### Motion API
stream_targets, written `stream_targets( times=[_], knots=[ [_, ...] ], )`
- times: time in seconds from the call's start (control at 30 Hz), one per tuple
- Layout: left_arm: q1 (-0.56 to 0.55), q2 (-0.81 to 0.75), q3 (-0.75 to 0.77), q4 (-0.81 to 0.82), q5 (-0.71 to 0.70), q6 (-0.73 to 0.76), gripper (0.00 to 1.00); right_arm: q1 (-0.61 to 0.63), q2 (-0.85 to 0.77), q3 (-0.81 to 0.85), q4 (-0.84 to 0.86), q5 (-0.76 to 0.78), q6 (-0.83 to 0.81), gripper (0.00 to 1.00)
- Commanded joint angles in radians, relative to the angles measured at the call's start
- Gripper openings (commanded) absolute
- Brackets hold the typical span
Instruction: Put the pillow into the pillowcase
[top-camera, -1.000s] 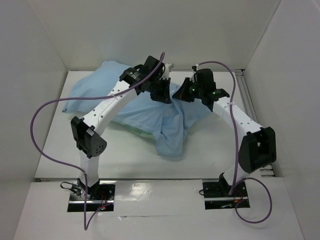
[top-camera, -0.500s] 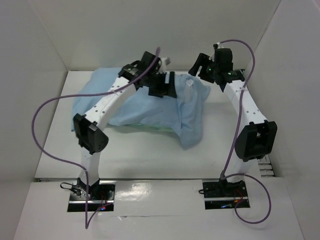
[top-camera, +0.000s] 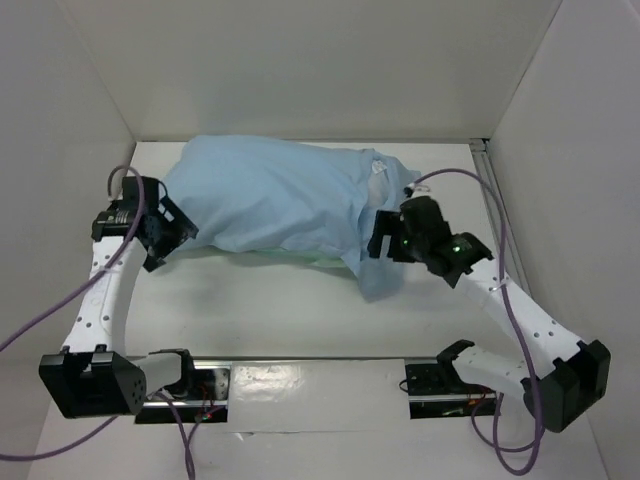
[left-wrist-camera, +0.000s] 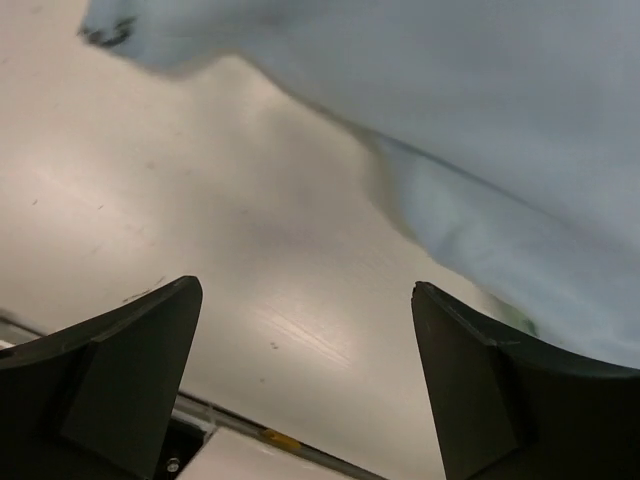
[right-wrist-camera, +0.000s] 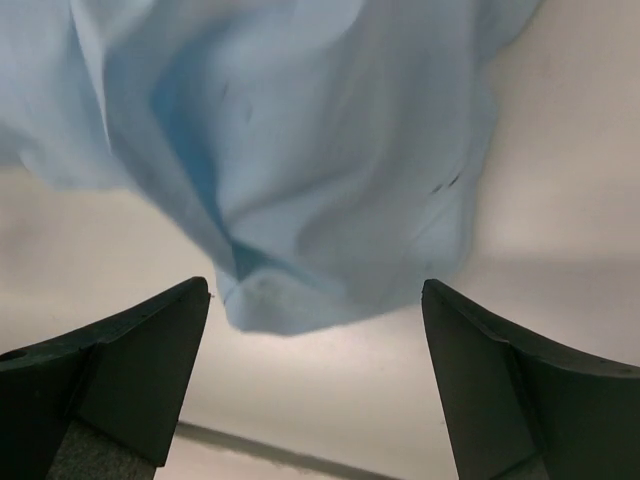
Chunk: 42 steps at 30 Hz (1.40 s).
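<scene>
White walls (top-camera: 300, 60) close round a pale table (top-camera: 270, 310). Between the two grippers lies the pillowcase (top-camera: 270, 195), light blue face up and swollen plump along most of its length, with a sliver of sea-green showing under its near edge. The pillow (top-camera: 378, 180) fills it; only a small whitish patch shows, at the end beyond the right gripper. The left gripper (top-camera: 170, 228) stands wide with nothing between its fingers. The pillowcase's left end lies just ahead and to its right; whether they touch I cannot tell. The right gripper (top-camera: 383, 238) is also spread wide and holds nothing, well above the table. Straight ahead of it the pillowcase runs out slack and crumpled on the table.
</scene>
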Motion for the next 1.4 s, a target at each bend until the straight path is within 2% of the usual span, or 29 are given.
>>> stream_targets(
  times=[0.0,0.07,0.13,0.2,0.3,0.4,0.6,0.77,0.9,0.93,1.03,1.07,1.1,1.2,1.23,1.37],
  knots=[
    [0.156,-0.046,-0.086,0.029,-0.044,-0.094,0.99,0.182,-0.001,-0.049,-0.066,0.156,0.094,0.95],
    [0.23,-0.056,-0.118,0.039,0.008,-0.103,0.99,0.283,0.017,-0.059,-0.078,0.209,0.138,0.97],
    [0.337,-0.046,-0.154,0.064,0.066,-0.103,0.99,0.321,0.048,-0.048,-0.068,0.245,0.148,0.97],
    [0.458,-0.035,-0.184,0.128,0.13,-0.103,0.99,0.342,0.066,-0.048,-0.054,0.254,0.148,0.97],
    [0.575,0.031,-0.234,0.258,0.213,-0.112,0.99,0.342,0.076,-0.037,-0.04,0.245,0.135,0.98],
    [0.655,0.13,-0.235,0.324,0.37,-0.112,0.99,0.351,0.066,-0.046,-0.044,0.245,0.135,0.98],
    [0.655,0.286,-0.235,0.531,0.562,-0.132,0.99,0.361,0.027,-0.075,-0.123,0.306,0.175,0.99],
    [0.646,0.405,-0.21,0.582,0.642,-0.11,0.99,0.361,-0.032,-0.126,-0.132,0.315,0.264,0.99],
    [0.612,0.428,-0.198,0.625,0.66,-0.11,0.98,0.361,-0.043,-0.175,-0.101,0.278,0.304,0.99],
    [0.612,0.428,-0.198,0.634,0.672,-0.11,0.95,0.361,-0.043,-0.189,-0.101,0.266,0.304,0.99],
    [0.601,0.439,-0.198,0.659,0.684,-0.11,0.71,0.361,-0.032,-0.2,-0.075,0.248,0.313,0.99],
    [0.601,0.439,-0.198,0.659,0.685,-0.11,0.59,0.361,-0.02,-0.2,-0.075,0.248,0.304,0.99],
    [0.592,0.439,-0.198,0.671,0.694,-0.11,0.35,0.361,-0.001,-0.209,-0.066,0.248,0.304,0.99],
    [0.592,0.43,-0.189,0.671,0.703,-0.11,0.05,0.385,0.052,-0.197,-0.066,0.277,0.304,0.99],
    [0.592,0.419,-0.188,0.671,0.703,-0.101,0.0,0.385,0.066,-0.197,-0.066,0.277,0.304,0.99],
    [0.592,0.372,-0.179,0.641,0.712,-0.092,0.0,0.405,0.14,-0.174,-0.013,0.332,0.304,0.99]
  ],
)
